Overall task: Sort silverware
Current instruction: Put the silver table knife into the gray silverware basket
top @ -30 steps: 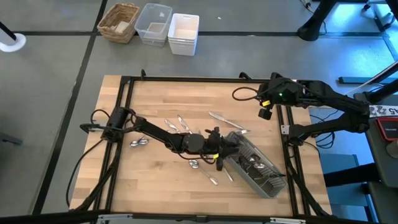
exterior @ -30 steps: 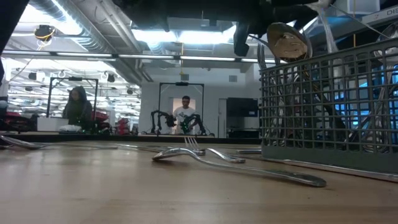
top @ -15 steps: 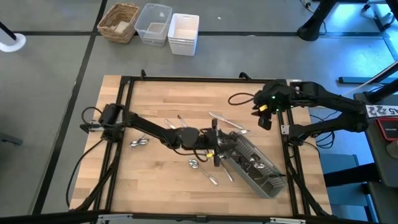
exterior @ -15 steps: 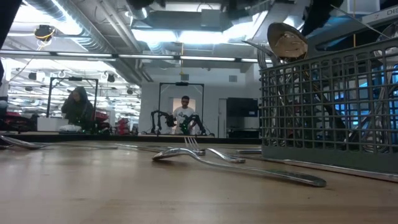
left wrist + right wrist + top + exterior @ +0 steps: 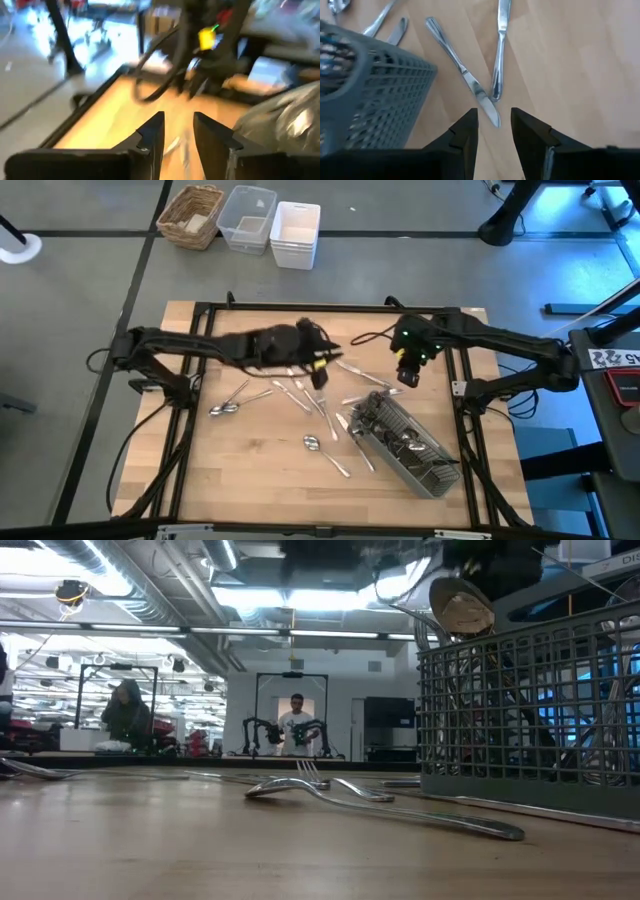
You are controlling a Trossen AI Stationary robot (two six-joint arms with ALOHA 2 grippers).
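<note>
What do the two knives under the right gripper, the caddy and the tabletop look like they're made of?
Knives: polished metal, probably steel, judging by the mirror-like glints along blades and handles.
Caddy: matte grey moulded plastic by the look of it, with a uniform lattice wall and no shine.
Tabletop: pale wood with visible grain and plank seams, smooth finish; could be butcher block or laminate.

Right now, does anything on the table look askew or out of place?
Yes. The grey cutlery basket sits skewed, diagonal to the table's edges, near the right side. Loose forks, spoons and knives lie scattered at odd angles across the wood beside it, not yet sorted.
</note>
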